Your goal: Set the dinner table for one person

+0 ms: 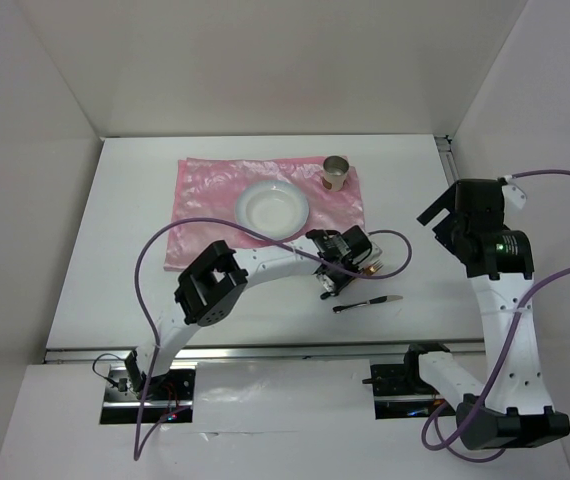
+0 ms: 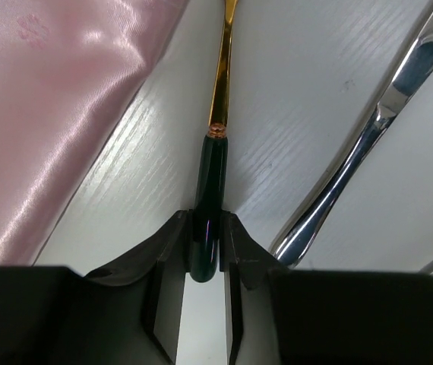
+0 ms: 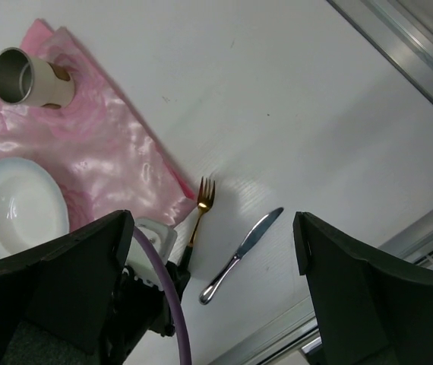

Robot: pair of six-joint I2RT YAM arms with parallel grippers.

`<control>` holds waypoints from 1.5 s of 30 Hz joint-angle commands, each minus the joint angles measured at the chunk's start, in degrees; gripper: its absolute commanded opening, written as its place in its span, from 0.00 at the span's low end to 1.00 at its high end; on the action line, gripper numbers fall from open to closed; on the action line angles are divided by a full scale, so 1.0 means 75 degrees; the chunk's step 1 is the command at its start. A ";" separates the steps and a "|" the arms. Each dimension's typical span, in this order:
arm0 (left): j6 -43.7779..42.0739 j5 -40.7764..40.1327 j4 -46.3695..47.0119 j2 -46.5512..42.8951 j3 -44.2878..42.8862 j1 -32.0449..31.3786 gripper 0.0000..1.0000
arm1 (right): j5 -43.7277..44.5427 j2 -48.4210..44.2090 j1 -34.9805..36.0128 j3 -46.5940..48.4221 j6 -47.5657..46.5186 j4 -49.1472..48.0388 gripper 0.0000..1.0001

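The dinner table [image 1: 115,270] bears a pink cloth [image 1: 205,215], fork [image 3: 200,211] and knife [image 1: 370,302].

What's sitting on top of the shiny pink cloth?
A round white bowl and a tan cup with a silver inside sit on the shiny pink cloth. The gold fork is beside it, held in the left gripper. The cloth beneath bowl and cup is hidden.

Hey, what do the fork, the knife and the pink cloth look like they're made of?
Fork: gold-toned polished metal stem, glossy dark handle, possibly plastic or resin. Knife: mirror-bright silver metal, likely stainless steel. Pink cloth: satin-like fabric, judging by its sheen and soft folds.
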State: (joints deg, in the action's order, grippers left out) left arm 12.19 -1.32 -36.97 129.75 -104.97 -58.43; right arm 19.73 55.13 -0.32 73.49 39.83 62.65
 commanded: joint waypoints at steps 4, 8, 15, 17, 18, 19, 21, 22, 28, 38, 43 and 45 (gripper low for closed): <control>-0.0008 0.0584 -0.0848 -0.1126 0.0308 0.0033 0.00 | 0.0218 0.0219 0.0042 0.0864 -0.0213 -0.0268 1.00; -0.0346 0.1613 -0.1034 -0.2111 0.0658 0.0033 0.00 | 0.0486 0.0219 0.0123 0.1028 -0.0214 -0.0268 1.00; -0.0618 0.2533 -0.1189 -0.3354 0.1315 0.0115 0.00 | 0.0522 0.0149 0.0124 0.0888 -0.0354 -0.0338 1.00; -0.0256 0.2532 -0.1048 -0.3670 0.1561 0.0699 0.00 | 0.0230 0.0149 0.0124 0.0819 -0.0528 -0.0501 1.00; -0.0080 0.2462 -0.0954 -0.3904 0.1643 0.1003 0.00 | 0.0102 0.0149 0.0124 0.0725 -0.0646 -0.0583 1.00; 0.0177 0.2461 -0.0953 -0.3999 0.1737 0.1725 0.00 | -0.0190 0.0218 0.0124 0.0724 -0.0868 -0.0747 1.00; 0.0483 0.2461 -0.0953 -0.4082 0.1808 0.2432 0.00 | -0.0519 0.0289 0.0124 0.0526 -0.1021 -0.0864 1.00; 0.0601 0.2369 -0.0953 -0.4186 0.1808 0.2772 0.00 | -0.0753 0.0289 0.0124 0.0525 -0.1161 -0.1028 1.00; 0.1340 0.0845 -0.1596 -0.3989 0.1176 0.5091 0.00 | -0.2462 0.1097 0.0124 0.0186 -0.1795 -0.1111 1.00; 0.1329 -0.0456 -0.1492 -0.2080 0.0555 0.6186 0.00 | -0.3557 0.1016 0.0570 -0.1828 -0.0932 -0.1768 0.94; 0.1258 -0.0610 -0.1492 -0.1468 0.0484 0.6326 0.00 | -0.3169 0.0736 0.0722 -0.2802 -0.0144 -0.1580 0.91; 0.1258 -0.0504 -0.1294 -0.1468 0.0833 0.6326 0.00 | -0.3263 0.0654 0.0792 -0.3153 0.0090 -0.1580 0.90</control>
State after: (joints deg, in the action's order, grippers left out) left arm 21.37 -4.67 -47.48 120.25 -98.89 -11.40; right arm -5.30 62.94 4.71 51.88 35.70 51.88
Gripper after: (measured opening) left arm 0.340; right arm 0.904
